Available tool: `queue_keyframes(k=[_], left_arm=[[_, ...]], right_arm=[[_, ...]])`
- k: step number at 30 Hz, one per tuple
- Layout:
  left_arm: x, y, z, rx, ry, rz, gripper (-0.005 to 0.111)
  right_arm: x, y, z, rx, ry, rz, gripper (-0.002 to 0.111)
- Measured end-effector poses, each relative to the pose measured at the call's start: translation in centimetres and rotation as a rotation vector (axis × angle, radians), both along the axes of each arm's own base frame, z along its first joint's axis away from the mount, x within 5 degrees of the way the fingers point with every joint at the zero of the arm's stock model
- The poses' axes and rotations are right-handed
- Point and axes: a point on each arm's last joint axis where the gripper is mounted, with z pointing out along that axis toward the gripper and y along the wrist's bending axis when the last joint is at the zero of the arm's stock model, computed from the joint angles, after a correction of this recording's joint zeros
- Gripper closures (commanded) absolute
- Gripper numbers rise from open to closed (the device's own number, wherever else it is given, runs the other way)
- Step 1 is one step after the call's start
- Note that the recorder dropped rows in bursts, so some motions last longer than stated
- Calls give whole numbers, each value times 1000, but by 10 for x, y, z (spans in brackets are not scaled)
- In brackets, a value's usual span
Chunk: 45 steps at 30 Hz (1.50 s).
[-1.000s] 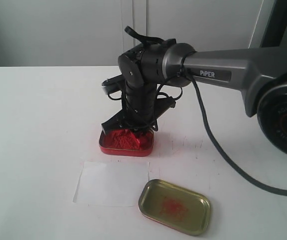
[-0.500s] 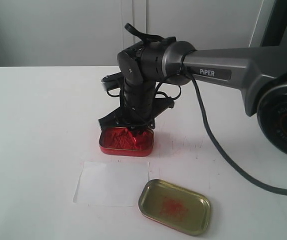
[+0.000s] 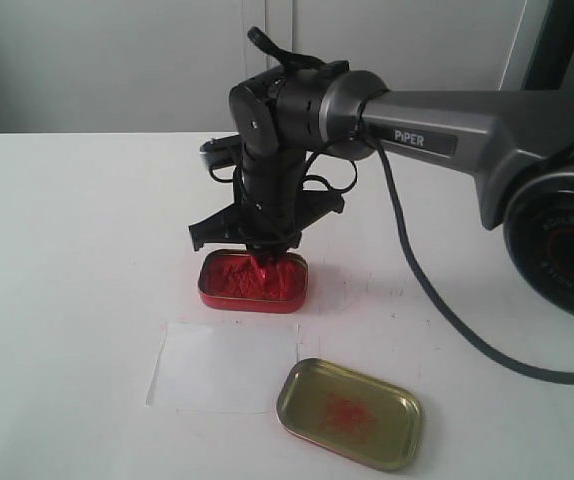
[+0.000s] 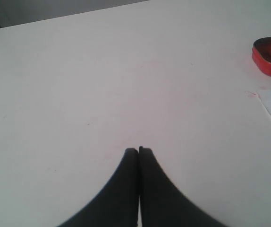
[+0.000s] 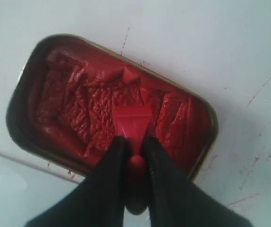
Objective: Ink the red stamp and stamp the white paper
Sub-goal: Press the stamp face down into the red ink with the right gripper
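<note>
One red stamp (image 5: pixel 131 120) clamped in right gripper (image 5: pixel 133 142) over ink tin (image 3: pixel 252 299), left gripper (image 4: pixel 139 151) closed above table (image 4: pixel 79 71), white paper (image 3: pixel 225 366) near tin.

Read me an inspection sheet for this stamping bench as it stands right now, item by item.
Surface: the white table, with faint red scuffs near the tin.
Job's things: the red stamp is held over the paste in the red ink tin; whether it touches cannot be told. The white paper lies flat in front of the tin, no print made out.
Clutter: a gold lid, open side up with red smears, at the paper's corner.
Grippers: the right gripper is shut on the stamp's knob; the left gripper is shut, empty, over bare table.
Cables: a black cable trails from the right wrist across the table.
Surroundings: pale wall panels behind.
</note>
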Motion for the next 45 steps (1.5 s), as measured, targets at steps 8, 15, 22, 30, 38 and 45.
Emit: queue_keyframes(k=[8, 15, 22, 30, 38, 45], left_arm=[[0, 0, 0, 0, 0, 0, 107], [0, 0, 0, 0, 0, 0, 107], [0, 0, 0, 0, 0, 0, 107], [0, 0, 0, 0, 0, 0, 107], [0, 0, 0, 0, 0, 0, 107], [0, 0, 0, 0, 0, 0, 107]], right_arm=[[4, 3, -26, -29, 37, -2, 108], [5, 4, -34, -53, 66, -5, 108], [5, 4, -36, -58, 72, -6, 108], [5, 4, -39, -62, 81, -7, 108], [5, 4, -36, -59, 77, -7, 108], [3, 2, -25, -49, 64, -7, 108]])
